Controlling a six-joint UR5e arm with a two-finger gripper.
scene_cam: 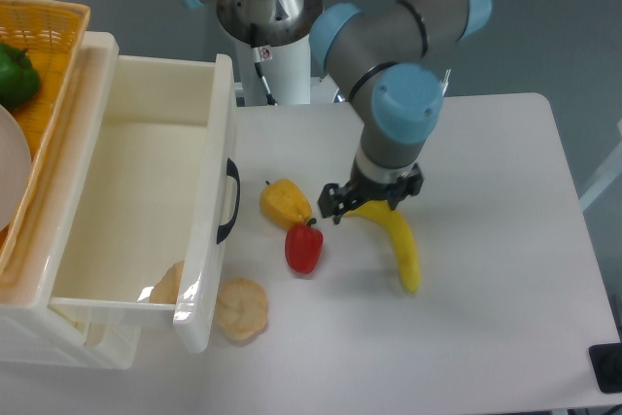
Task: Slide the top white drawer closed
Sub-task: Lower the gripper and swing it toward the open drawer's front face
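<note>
Top white drawer [146,201], at nine o'clock in the view, stands pulled well out of its cabinet, its interior exposed and its front panel facing the surface [486,337].

Nearest the camera, at about seven o'clock, a round bread roll [240,309] lies just beside the lower corner of the drawer front. Above it, the black curved handle [228,200] sits mid-front. A red pepper [303,246] and a yellow pepper [285,202] lie near the handle, between drawer and arm. A banana [397,243] lies at centre, its stem end under the hand [367,201].

The hand hangs low over the banana's upper end, fingers spread and holding nothing, well apart from the drawer.

Farther back, an orange wicker basket [49,26] with a green pepper [17,75] occupies ten o'clock, atop the cabinet.

Step in hand, as judged: approach to the drawer front; closing has not begun. The next move calls for travel toward nine o'clock, passing the two peppers without knocking them, contact on the front panel near the handle, then a steady push toward nine o'clock.
</note>
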